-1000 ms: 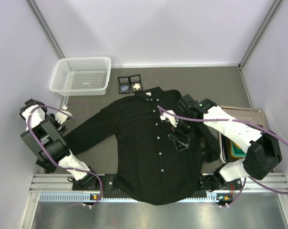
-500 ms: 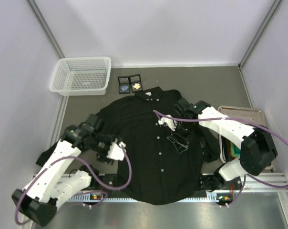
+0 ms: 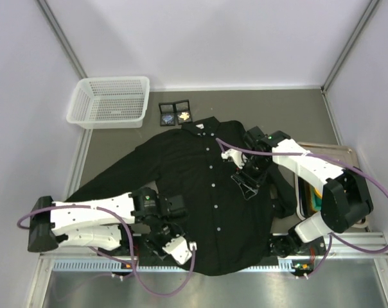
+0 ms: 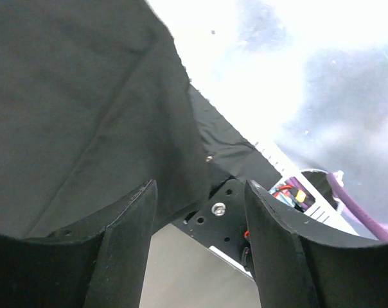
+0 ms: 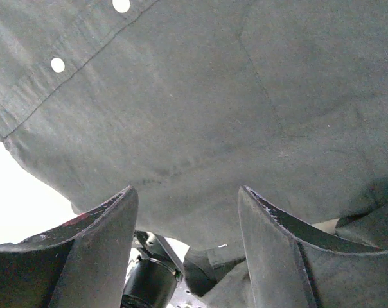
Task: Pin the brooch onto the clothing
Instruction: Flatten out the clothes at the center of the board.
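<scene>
Top view: the clothing [image 3: 203,192], a black shirt, lies front-up on the grey counter [image 3: 277,109], collar at the far end, hem over the rail at the near edge. Its white button row runs down the middle. One sleeve stretches toward the near-left corner and is partly covered by the left arm. The other sleeve is bunched at the right, partly under the right arm.

Left end effector [image 4: 197,250]: jaws apart, nothing between them. It is over the shirt's lower left side. Black cloth fills the upper left of the wrist view and the upper right is washed out white. In the top view its dark fingers blend into the shirt, so contact cannot be judged.

Right end effector [image 5: 184,244]: jaws spread and empty, above the shirt front. Two buttons [image 5: 121,5] show at the top edge, one cut off. Whether the tips touch the cloth cannot be told.

A black case [image 3: 176,113] sits just beyond the collar. It holds a pale gold piece [image 3: 185,115] and a darker piece [image 3: 165,118], both too small to make out.

A white basket [image 3: 108,101] is at far left. A metal tray [image 3: 338,151] at the right is largely hidden by the right arm.
</scene>
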`<state>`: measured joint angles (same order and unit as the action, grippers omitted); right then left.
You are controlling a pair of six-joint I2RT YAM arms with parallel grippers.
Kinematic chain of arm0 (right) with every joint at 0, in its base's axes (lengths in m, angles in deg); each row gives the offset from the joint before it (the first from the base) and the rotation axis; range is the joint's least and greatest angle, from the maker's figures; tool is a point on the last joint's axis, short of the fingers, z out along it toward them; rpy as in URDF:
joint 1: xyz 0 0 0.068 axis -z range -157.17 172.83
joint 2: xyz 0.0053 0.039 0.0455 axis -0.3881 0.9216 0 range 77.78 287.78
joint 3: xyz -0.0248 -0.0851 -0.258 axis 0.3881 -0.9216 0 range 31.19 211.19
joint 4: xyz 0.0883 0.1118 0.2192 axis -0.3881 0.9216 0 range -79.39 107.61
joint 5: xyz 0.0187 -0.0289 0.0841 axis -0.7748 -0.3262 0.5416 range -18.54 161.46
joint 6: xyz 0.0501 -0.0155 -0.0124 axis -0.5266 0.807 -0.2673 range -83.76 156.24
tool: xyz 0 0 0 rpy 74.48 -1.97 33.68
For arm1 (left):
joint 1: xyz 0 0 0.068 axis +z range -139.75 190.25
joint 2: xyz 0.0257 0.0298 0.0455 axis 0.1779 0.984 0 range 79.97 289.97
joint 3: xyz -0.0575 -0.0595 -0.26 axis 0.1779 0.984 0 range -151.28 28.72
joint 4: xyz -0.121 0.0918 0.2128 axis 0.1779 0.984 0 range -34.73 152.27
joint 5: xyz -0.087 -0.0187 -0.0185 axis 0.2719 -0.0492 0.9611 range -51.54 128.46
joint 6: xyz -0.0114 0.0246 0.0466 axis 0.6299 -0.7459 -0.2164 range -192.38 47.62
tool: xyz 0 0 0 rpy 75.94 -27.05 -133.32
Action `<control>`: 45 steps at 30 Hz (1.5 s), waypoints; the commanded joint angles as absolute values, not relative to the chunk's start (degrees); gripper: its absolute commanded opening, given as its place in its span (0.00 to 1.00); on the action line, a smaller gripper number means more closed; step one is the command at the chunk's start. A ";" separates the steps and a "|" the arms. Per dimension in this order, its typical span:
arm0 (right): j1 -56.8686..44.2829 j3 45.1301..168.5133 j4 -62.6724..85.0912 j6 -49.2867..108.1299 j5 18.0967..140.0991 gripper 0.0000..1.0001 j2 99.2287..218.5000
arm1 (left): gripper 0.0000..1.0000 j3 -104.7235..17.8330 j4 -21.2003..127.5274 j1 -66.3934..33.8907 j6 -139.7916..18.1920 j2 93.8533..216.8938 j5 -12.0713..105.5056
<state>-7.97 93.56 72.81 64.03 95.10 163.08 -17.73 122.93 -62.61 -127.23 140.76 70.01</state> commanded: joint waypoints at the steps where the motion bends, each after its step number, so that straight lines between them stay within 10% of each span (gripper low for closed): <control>1: -7.22 96.58 72.84 63.66 94.31 0.63 163.12 | 0.62 -18.91 123.20 -68.67 -122.83 146.75 68.52; 19: -5.91 97.19 73.02 65.06 94.40 0.63 165.32 | 0.28 -13.03 115.65 -76.41 -121.60 154.85 56.74; 24: -5.73 97.54 73.10 65.24 94.40 0.63 165.94 | 0.00 -15.21 120.64 -76.41 -127.04 153.36 58.14; 35: -5.64 97.99 73.10 65.15 95.28 0.65 166.82 | 0.00 -24.02 141.56 -76.06 -141.10 154.40 72.57; 39: -5.73 97.98 73.54 65.15 95.10 0.75 166.38 | 0.30 -21.11 141.58 -76.06 -140.06 156.00 67.55; 45: -3.10 99.21 76.88 65.76 95.45 0.86 162.17 | 0.45 -23.65 136.58 -70.99 -135.75 149.67 57.89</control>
<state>-5.74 96.07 74.03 64.75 94.18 166.38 -21.45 130.44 -75.29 -137.17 154.20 63.23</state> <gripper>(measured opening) 0.845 0.442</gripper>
